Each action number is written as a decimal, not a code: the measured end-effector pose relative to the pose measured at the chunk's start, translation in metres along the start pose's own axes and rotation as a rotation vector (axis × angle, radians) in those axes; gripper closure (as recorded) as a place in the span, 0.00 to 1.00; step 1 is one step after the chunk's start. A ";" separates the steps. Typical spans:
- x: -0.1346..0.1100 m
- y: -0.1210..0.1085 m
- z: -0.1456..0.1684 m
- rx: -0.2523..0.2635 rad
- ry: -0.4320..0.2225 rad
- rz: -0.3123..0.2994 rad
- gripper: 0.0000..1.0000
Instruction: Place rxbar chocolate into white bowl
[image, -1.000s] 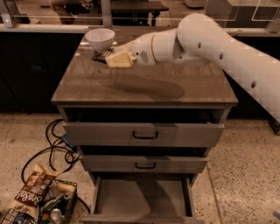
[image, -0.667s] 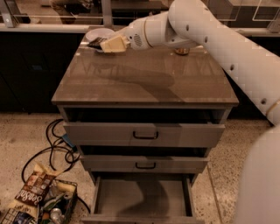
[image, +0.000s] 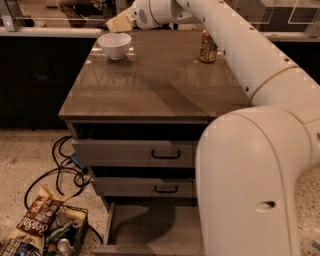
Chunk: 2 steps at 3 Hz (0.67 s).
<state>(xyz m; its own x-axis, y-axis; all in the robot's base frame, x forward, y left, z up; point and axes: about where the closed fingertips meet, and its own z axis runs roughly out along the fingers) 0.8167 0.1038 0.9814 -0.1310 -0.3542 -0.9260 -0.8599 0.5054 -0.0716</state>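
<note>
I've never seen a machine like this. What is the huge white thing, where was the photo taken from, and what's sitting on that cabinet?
The huge white shape is the robot's single arm. It rises from the lower right and reaches across the brown cabinet top. At its tip is the gripper, the robot's hand, poised close above the small round white bowl near the far left corner. There is only one camera, looking down from beside the arm; its mounting isn't known. A tall tan drink can stands at the far right. The gripper is holding the chocolate snack bar. A wire basket of snack packets sits on the floor.
</note>
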 end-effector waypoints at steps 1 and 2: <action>-0.010 -0.023 0.011 0.075 0.067 0.017 1.00; 0.001 -0.047 0.014 0.150 0.143 0.062 1.00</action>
<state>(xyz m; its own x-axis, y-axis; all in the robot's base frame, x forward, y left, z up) 0.8638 0.0903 0.9784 -0.2588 -0.4214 -0.8692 -0.7662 0.6374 -0.0809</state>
